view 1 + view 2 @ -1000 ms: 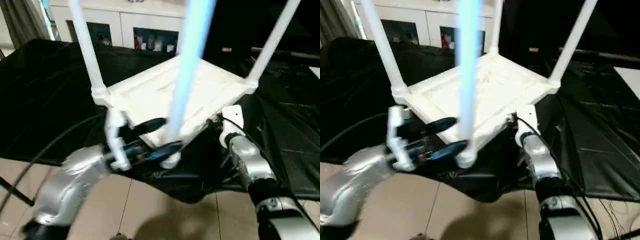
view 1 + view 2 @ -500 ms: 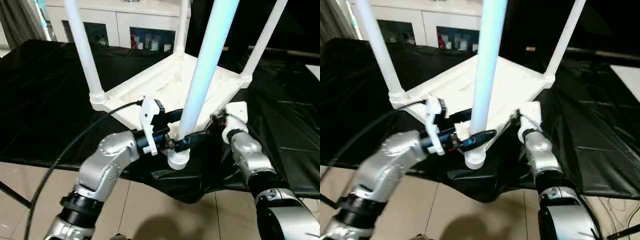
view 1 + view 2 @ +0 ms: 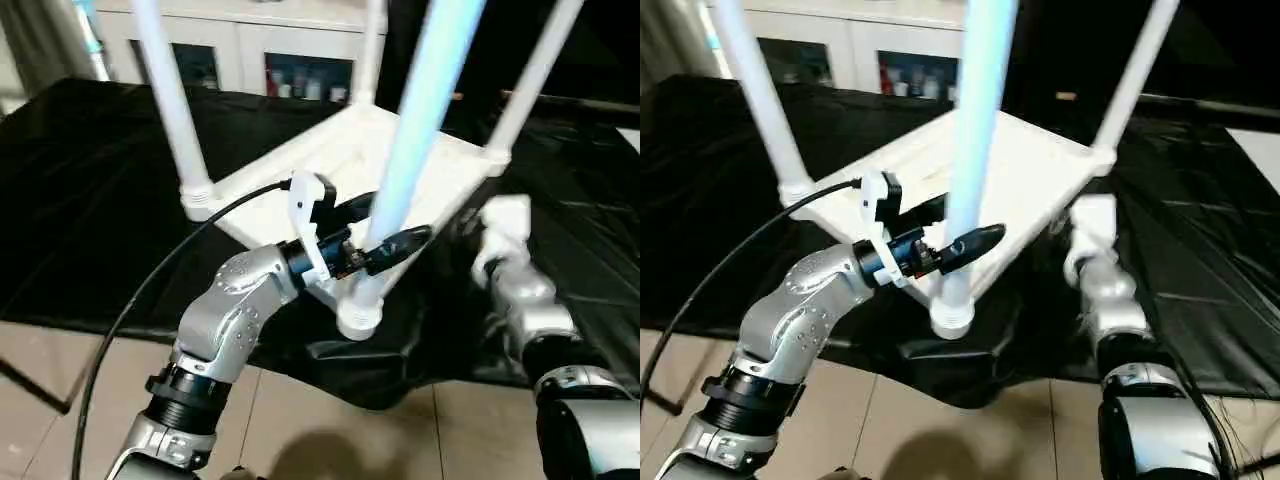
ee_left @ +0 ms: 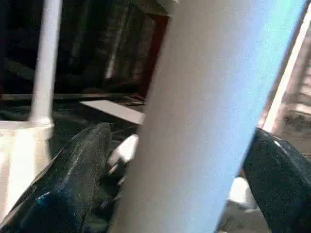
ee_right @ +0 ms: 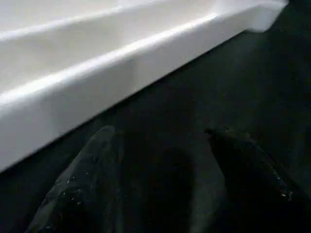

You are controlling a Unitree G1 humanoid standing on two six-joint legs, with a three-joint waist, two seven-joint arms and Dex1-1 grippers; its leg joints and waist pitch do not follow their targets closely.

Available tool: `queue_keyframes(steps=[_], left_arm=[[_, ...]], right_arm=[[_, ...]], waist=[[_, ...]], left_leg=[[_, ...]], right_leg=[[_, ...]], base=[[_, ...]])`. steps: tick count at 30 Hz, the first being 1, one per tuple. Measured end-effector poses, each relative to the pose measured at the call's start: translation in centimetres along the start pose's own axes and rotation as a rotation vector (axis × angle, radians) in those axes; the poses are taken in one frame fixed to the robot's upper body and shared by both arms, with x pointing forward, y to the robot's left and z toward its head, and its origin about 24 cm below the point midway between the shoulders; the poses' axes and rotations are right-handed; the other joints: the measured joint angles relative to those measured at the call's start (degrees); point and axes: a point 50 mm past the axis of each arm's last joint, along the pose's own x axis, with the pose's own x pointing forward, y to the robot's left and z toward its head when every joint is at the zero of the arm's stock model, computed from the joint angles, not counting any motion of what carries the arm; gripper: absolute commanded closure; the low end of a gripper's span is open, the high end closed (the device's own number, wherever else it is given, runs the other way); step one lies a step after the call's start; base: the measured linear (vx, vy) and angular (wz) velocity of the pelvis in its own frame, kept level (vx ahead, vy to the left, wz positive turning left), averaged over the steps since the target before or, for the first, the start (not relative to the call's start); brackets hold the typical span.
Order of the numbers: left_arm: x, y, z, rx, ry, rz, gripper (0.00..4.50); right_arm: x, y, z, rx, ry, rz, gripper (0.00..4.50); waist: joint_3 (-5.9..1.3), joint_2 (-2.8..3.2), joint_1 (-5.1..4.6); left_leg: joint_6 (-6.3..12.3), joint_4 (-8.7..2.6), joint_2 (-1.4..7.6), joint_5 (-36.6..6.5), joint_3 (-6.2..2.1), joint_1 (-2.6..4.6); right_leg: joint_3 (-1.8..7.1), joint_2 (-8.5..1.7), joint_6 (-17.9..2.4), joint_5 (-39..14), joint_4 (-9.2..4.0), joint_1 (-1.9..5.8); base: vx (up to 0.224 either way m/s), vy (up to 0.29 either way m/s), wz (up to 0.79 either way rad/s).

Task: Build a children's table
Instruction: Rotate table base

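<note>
While a black-sheeted table [image 3: 90, 190] fills the scene, the children's table [image 3: 330, 170] lies upside down on it at its near edge, legs up. At the nearest leg [image 3: 400, 180], the left gripper [image 3: 385, 230] straddles the tube, fingers spread wide, not clamped. Beside the overturned top, the right gripper [image 5: 160, 174] hangs open, empty.

tops of the table legs [image 3: 170, 100] cut off; right pincer [image 5: 160, 189] beside the tabletop [image 3: 330, 165]
</note>
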Motion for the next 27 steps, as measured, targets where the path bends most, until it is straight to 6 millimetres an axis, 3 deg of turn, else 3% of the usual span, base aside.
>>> queue_keyframes(steps=[6, 12, 19, 27], left_arm=[[0.0, -0.9, 0.5, -0.006, 0.003, -0.058, 0.00], [0.0, -1.6, 0.8, -0.019, -0.009, -0.078, 0.00], [0.3, -2.0, 0.7, -0.034, -0.026, -0.085, 0.00], [1.8, -1.8, 0.8, 0.039, 0.008, -0.090, 0.00]], right_arm=[[0.5, 2.4, 0.3, -0.012, 0.002, 0.101, 1.33], [0.6, 4.0, 0.4, -0.015, 0.000, 0.180, 1.33], [0.6, 7.3, 0.2, -0.043, -0.007, 0.286, 1.33], [0.4, 10.2, 0.6, -0.039, -0.031, 0.359, 1.33]], waist=[[0.00, 0.01, -0.20], [0.05, -0.06, -1.32], [0.16, -0.32, -2.87], [0.15, -0.31, -2.67]], left_leg=[[0.01, 0.00, 0.03, 0.0, 0.03, -0.02], [0.05, 0.00, 0.09, 0.0, 0.10, -0.05], [0.03, 0.00, 0.21, 0.0, 0.10, 0.18], [0.02, -0.01, 0.23, 0.0, 0.10, 0.22]], right_leg=[[-0.02, 0.00, 0.0, 0.0, -0.01, 0.00], [-0.01, 0.03, -0.1, -0.1, -0.05, -0.05], [-0.16, 0.05, -0.3, 0.0, -0.03, -0.06], [-0.17, 0.06, -0.4, 0.1, -0.03, -0.09]], base=[[0.000, 0.000, 0.00], [0.000, 0.000, 0.00], [0.000, 0.000, 0.00], [0.000, 0.000, 0.00]])
